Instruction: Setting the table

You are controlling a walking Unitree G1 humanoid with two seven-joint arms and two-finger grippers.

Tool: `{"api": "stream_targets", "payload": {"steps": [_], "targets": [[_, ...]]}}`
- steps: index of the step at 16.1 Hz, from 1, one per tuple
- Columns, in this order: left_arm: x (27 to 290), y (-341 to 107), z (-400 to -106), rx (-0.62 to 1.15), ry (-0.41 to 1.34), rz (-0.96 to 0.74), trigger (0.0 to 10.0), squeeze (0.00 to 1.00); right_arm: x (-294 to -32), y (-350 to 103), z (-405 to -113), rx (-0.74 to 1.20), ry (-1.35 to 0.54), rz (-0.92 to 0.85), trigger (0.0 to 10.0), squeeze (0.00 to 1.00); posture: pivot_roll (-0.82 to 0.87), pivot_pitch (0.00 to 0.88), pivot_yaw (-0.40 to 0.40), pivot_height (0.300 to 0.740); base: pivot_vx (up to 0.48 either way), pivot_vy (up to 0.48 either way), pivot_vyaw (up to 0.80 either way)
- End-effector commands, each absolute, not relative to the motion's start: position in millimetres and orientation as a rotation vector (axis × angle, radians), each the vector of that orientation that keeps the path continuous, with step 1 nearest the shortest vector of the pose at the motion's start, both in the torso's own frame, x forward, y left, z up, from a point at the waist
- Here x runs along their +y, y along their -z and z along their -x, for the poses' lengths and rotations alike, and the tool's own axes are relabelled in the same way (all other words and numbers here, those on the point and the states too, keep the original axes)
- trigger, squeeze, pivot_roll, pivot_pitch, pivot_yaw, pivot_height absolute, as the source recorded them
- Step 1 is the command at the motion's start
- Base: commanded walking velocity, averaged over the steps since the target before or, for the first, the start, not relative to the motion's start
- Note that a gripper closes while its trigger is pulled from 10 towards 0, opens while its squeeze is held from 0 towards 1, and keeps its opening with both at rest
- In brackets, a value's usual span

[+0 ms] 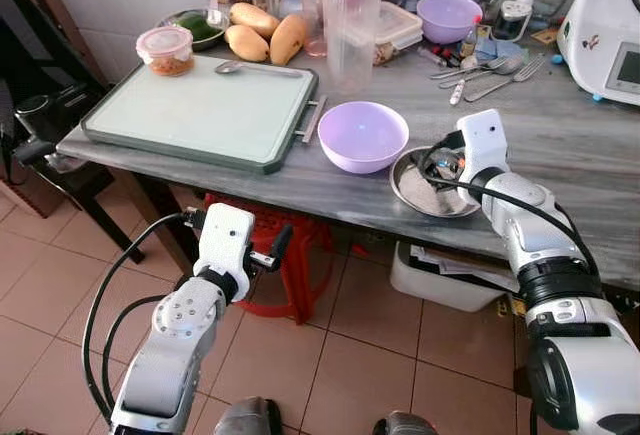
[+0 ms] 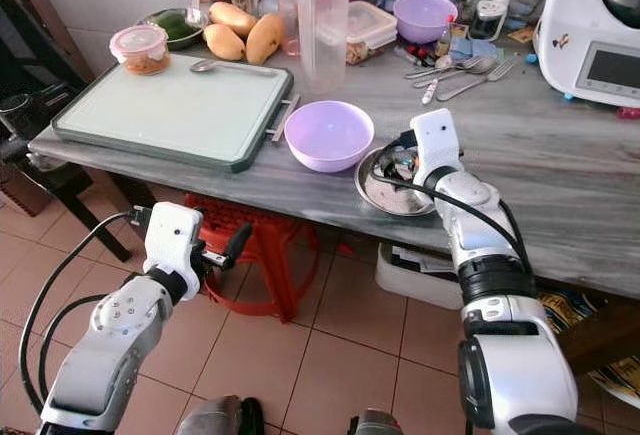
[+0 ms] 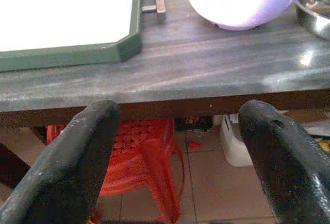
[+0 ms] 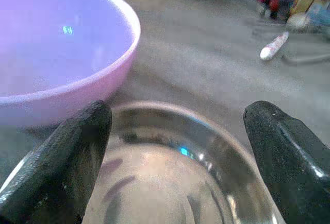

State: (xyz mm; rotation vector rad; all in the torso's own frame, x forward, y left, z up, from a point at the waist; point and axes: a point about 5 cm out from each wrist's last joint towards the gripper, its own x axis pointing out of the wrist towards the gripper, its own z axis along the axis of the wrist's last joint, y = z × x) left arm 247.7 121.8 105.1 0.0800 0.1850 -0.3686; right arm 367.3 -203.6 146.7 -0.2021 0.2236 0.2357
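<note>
Both fingers of right tool (image 4: 178,154) spread above steel dish (image 4: 170,183).

We see a lilac bowl (image 1: 362,135), a shiny silver dish (image 1: 425,191), a pale green tray (image 1: 205,112) with dark green rim, grey streaked table (image 1: 590,155), red stool (image 1: 290,255).

2 purple bowls (image 1: 362,135) (image 1: 448,16); 3 mangoes (image 1: 265,33)

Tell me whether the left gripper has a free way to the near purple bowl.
Probably yes: the left gripper, fingers open, hangs just in front of the table edge, a little higher than the table top; nothing stands before the purple bowl.
</note>
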Motion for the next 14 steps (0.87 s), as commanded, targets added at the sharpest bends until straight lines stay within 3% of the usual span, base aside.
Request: {"api": "stream_targets", "payload": {"steps": [1, 4, 8, 11, 13, 14], "targets": [[122, -107, -250, 0.167, 0.362, -0.085, 10.0, 0.00, -205, -154, -367, 0.173, -0.229, 0.190, 10.0, 0.00, -0.01, 0.000, 0.045, 0.740, 0.000, 0.000, 0.00], [124, -114, -253, 0.081, 0.312, -0.098, 10.0, 0.00, -204, -174, -356, -0.009, -0.205, 0.192, 10.0, 0.00, -0.02, 0.000, 0.040, 0.740, 0.000, 0.000, 0.00], [129, -119, -263, 0.002, 0.237, -0.124, 10.0, 0.00, -200, -175, -327, -0.092, -0.179, 0.201, 10.0, 0.00, -0.05, 0.000, 0.015, 0.740, 0.000, 0.000, 0.00], [137, -122, -271, -0.045, 0.154, -0.139, 10.0, 0.00, -187, -161, -279, -0.164, -0.060, 0.202, 10.0, 0.00, -0.09, 0.000, 0.059, 0.740, 0.000, 0.000, 0.00], [136, -118, -272, -0.028, 0.141, -0.113, 10.0, 0.00, -187, -152, -256, -0.142, 0.012, 0.197, 10.0, 0.00, -0.12, 0.000, 0.098, 0.740, 0.000, 0.000, 0.00], [129, -116, -273, -0.021, 0.178, -0.099, 10.0, 0.00, -192, -138, -228, -0.075, 0.073, 0.225, 10.0, 0.00, -0.14, 0.000, 0.130, 0.740, 0.000, 0.000, 0.00]]}}
